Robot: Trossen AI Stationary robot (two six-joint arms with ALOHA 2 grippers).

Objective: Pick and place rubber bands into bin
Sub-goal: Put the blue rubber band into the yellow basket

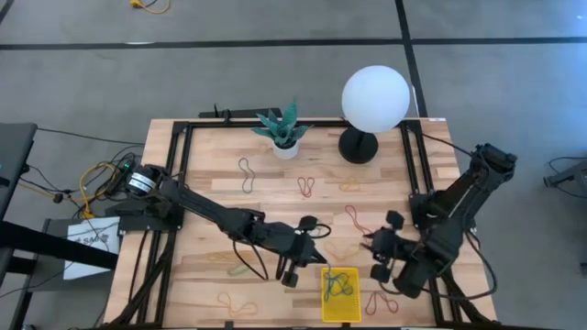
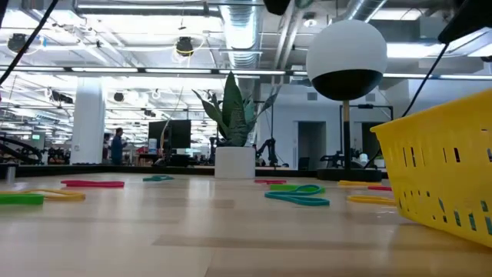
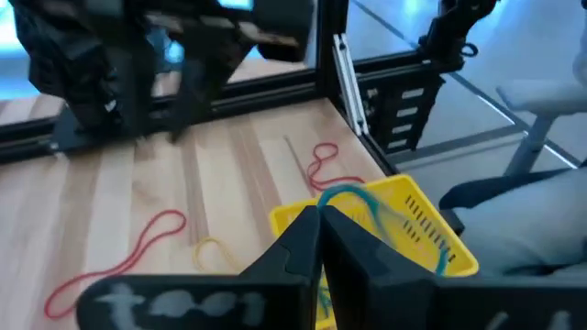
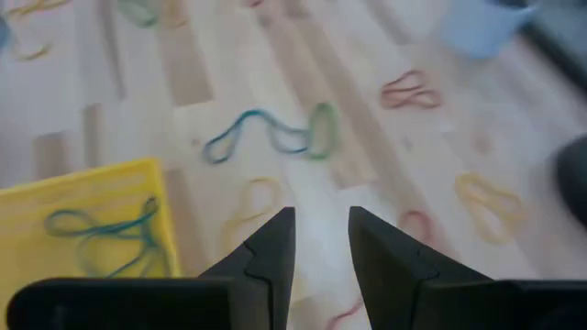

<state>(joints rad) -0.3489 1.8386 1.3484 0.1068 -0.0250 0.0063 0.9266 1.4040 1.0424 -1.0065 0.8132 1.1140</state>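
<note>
The left gripper (image 1: pixel 295 266) is held above the slatted wooden table (image 1: pixel 202 183); its jaws are pressed together, a thin teal loop draped at their tip. Just right of them lies the bin (image 1: pixel 340 294), a perforated yellow plastic tray holding teal rubber bands (image 4: pixel 101 229). The right gripper (image 1: pixel 378 257) hangs beyond it, jaws narrowly parted and empty. A twisted teal-green band (image 4: pixel 271 133) lies ahead of them.

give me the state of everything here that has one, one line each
left gripper: shut on a teal rubber band, over the bin
right gripper: open, empty, above the table beside the bin
bin: upright on the table, a green band already inside
loose rubber bands: lying flat on the table, outside the bin
plant pot: upright
globe lamp: upright, unlit
</note>
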